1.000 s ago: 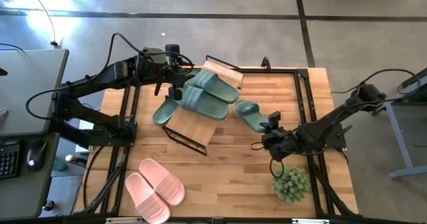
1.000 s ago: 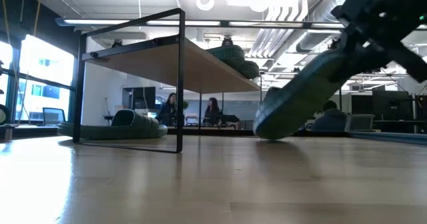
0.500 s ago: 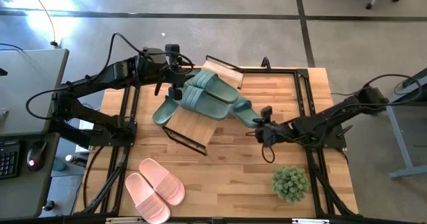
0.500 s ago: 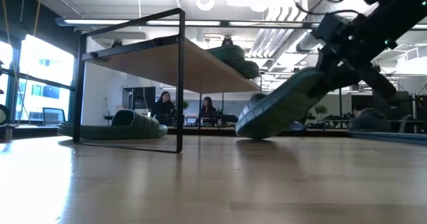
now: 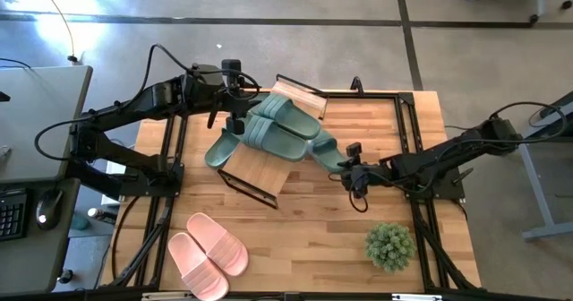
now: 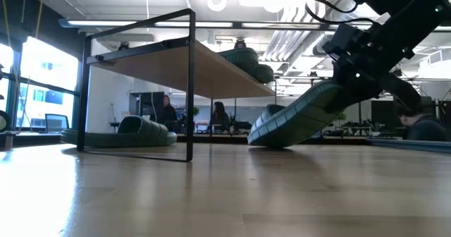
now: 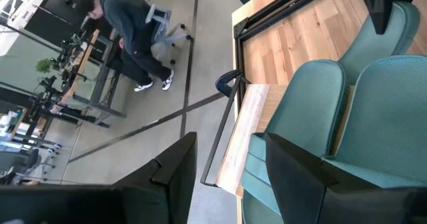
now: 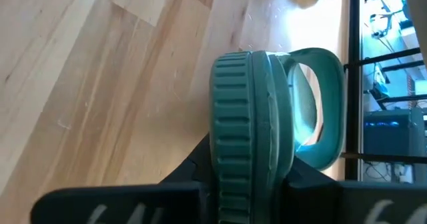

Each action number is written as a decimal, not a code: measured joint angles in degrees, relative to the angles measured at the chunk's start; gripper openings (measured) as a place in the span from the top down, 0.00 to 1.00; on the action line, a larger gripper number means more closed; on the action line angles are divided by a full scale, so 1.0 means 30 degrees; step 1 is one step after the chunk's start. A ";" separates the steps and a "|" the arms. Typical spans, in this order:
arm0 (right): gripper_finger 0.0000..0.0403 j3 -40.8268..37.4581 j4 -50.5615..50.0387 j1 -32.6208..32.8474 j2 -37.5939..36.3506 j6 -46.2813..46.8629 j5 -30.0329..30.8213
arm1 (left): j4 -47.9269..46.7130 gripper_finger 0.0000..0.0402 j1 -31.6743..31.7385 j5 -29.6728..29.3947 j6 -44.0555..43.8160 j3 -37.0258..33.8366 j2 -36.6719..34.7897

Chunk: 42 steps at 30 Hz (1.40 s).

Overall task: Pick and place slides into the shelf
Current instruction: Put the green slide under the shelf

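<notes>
right end effector [image 5: 347, 162] mid-frame in the high view is pinching a green slide [image 5: 326, 150] by its heel, toe dragging on the desk [image 5: 313, 220], probably to feed it under the shelf [image 5: 260, 171]. left end effector [image 5: 235, 122] hovers spread over the pair [image 5: 279, 126] on top, upper centre.

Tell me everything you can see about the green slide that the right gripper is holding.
The green slide is sage green, looks like soft rubber, with a wide strap and a ribbed sole edge. The right gripper is shut on its heel end, fingers pressing both sides of the sole. It sits tilted: in the low view its toe touches the table while the heel is raised. From above, it lies beside the shelf, with its toe near the green slides on the shelf top.
</notes>
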 joint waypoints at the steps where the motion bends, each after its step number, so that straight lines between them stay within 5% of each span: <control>1: 0.87 -0.0006 0.0074 -0.0007 0.0000 0.0001 -0.0061 | 0.0004 0.60 0.0000 0.0000 0.0000 0.0000 0.0000; 10: 0.78 -0.0006 0.0388 0.0028 0.0000 0.0883 -0.3788 | 0.0004 0.60 0.0000 0.0000 0.0000 0.0000 0.0000; 28: 0.54 -0.0006 0.0556 0.0029 -0.0044 0.3170 -0.4769 | -0.0447 0.60 0.0000 0.0000 -0.0015 0.0000 0.0015; 42: 0.52 0.1805 -0.1925 0.0187 -0.0064 0.5479 -0.6250 | -0.0440 0.60 0.0000 0.0002 -0.0051 0.0000 0.0011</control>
